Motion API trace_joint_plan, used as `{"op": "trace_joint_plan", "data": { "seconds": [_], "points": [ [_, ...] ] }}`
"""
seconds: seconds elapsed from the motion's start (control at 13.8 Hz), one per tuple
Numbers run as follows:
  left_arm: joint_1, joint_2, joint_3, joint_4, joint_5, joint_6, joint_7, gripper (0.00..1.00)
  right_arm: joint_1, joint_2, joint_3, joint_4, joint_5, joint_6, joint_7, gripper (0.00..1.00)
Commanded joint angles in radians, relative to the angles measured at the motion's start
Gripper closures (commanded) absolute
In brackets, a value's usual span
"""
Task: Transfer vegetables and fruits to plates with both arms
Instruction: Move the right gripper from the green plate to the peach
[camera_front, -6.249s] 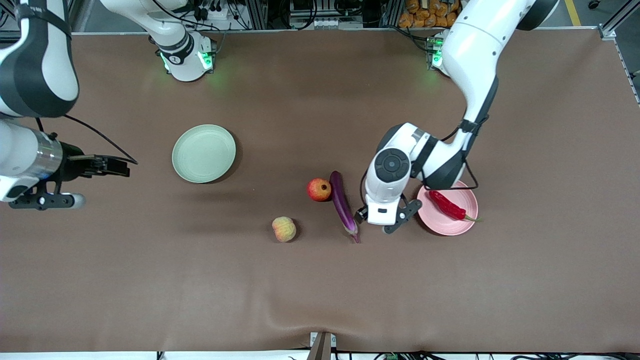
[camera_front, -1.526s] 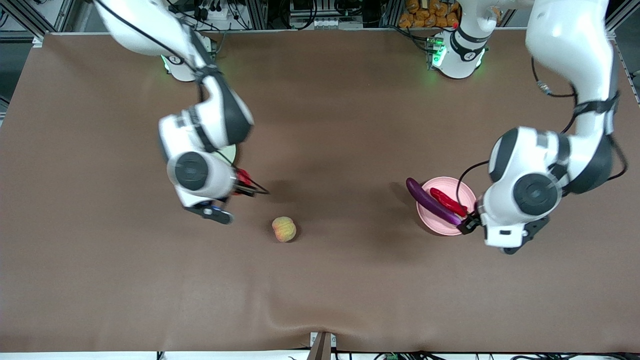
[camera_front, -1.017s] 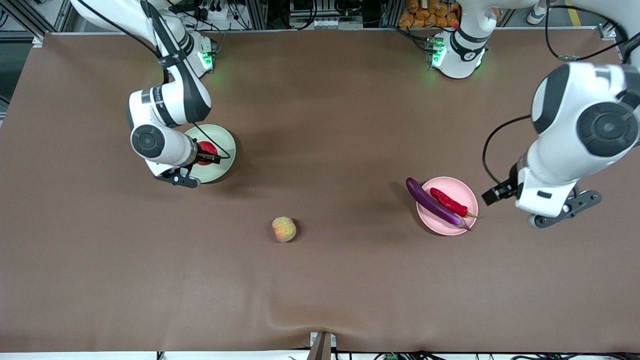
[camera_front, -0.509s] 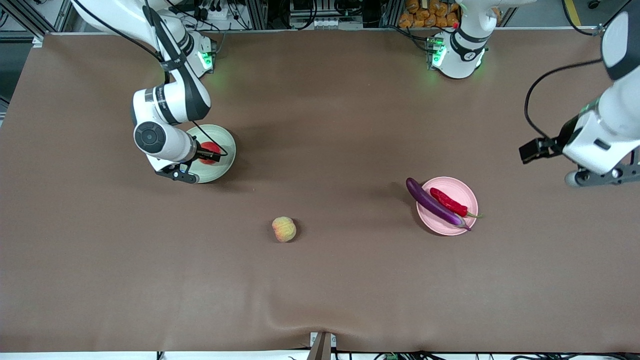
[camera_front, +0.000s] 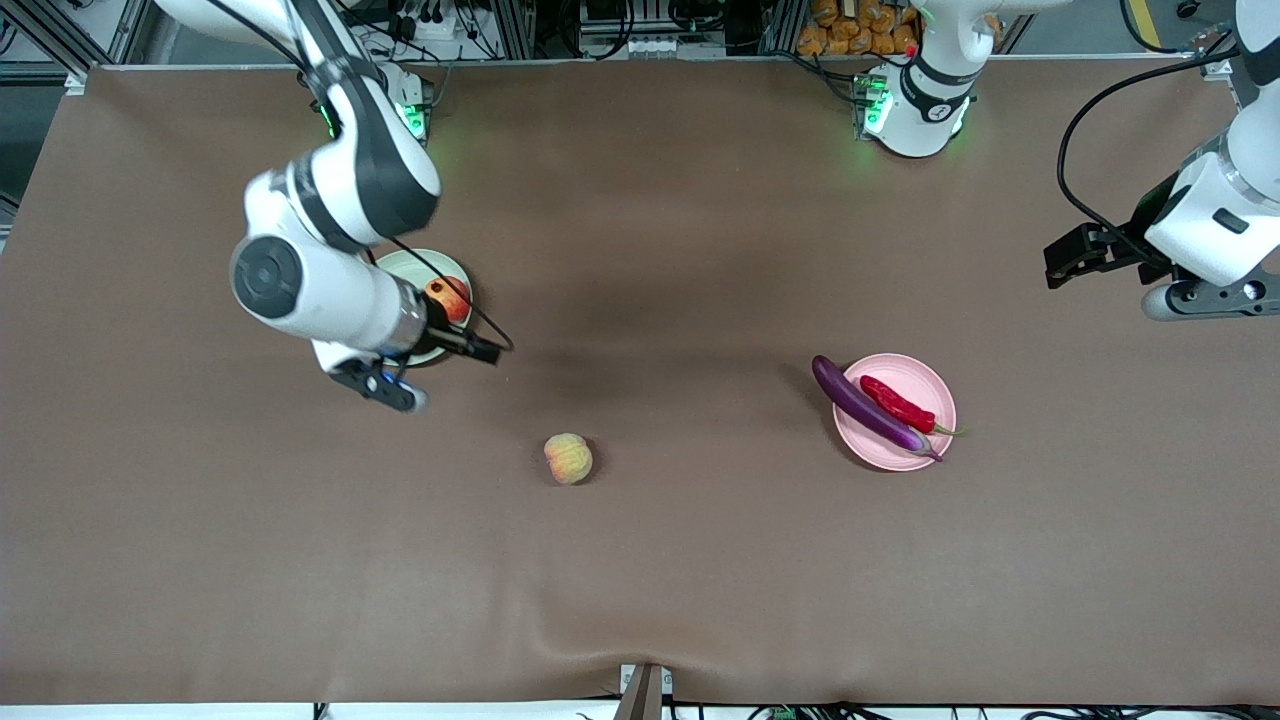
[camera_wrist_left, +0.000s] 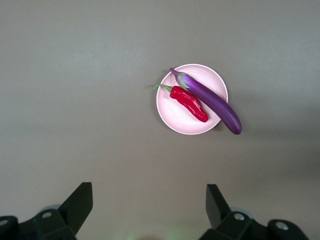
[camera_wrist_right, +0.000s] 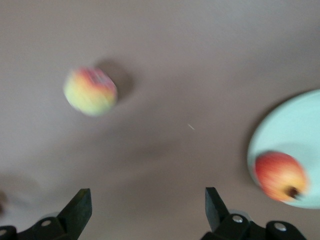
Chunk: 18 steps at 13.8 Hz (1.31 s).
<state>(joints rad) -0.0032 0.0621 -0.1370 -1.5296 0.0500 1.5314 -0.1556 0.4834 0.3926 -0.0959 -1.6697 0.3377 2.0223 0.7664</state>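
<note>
The purple eggplant (camera_front: 866, 406) and the red chili pepper (camera_front: 900, 404) lie side by side on the pink plate (camera_front: 880, 448). They also show in the left wrist view: eggplant (camera_wrist_left: 212, 98), chili (camera_wrist_left: 189, 101), pink plate (camera_wrist_left: 175, 112). The pomegranate-like fruit (camera_front: 449, 297) sits on the green plate (camera_front: 415, 265), near its rim. The peach (camera_front: 568, 458) lies on the bare table. My right gripper (camera_front: 485, 350) is open and empty, over the table beside the green plate. Its view shows the peach (camera_wrist_right: 90, 91), fruit (camera_wrist_right: 280, 175) and green plate (camera_wrist_right: 295, 125). My left gripper (camera_front: 1058, 265) is open and empty, high over its end of the table.
A brown mat (camera_front: 700, 560) covers the whole table. The arms' bases stand at the table's edge farthest from the front camera. Nothing else lies on the mat.
My right gripper has let go of the pomegranate-like fruit on the green plate and risen off it toward the peach. My left arm has drawn away from the pink plate toward its table end.
</note>
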Motion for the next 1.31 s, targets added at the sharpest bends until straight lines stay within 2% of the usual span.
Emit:
{"op": "trace_joint_plan", "data": {
  "seconds": [0.0,0.22,0.58,0.87,1.02,1.16,1.24],
  "points": [
    [0.011,-0.076,-0.001,-0.104,-0.018,0.061,0.03,0.0,0.027,0.167,-0.004,0.12,0.026,0.14,0.17,0.0],
    [0.015,-0.073,0.016,-0.083,-0.015,0.055,0.16,0.0,0.076,0.288,-0.004,0.214,0.012,0.237,0.28,0.0],
    [0.046,-0.073,0.019,-0.012,-0.006,-0.014,0.148,0.0,0.132,0.388,-0.007,0.214,0.009,0.459,0.283,0.0],
    [0.038,-0.068,0.007,0.012,-0.015,-0.016,0.146,0.0,0.133,0.434,-0.008,0.212,0.006,0.518,0.281,0.0],
    [0.041,-0.061,0.007,0.012,-0.016,-0.016,0.149,0.0,0.127,0.437,-0.01,0.206,-0.04,0.518,0.28,0.0],
    [0.038,-0.056,0.008,0.014,-0.006,-0.016,0.153,0.0,0.116,0.437,-0.008,0.208,-0.068,0.513,0.272,0.61],
    [0.038,-0.056,0.007,0.016,-0.006,-0.016,0.156,0.0,0.115,0.437,-0.008,0.206,-0.069,0.51,0.272,0.78]
  ]
}}
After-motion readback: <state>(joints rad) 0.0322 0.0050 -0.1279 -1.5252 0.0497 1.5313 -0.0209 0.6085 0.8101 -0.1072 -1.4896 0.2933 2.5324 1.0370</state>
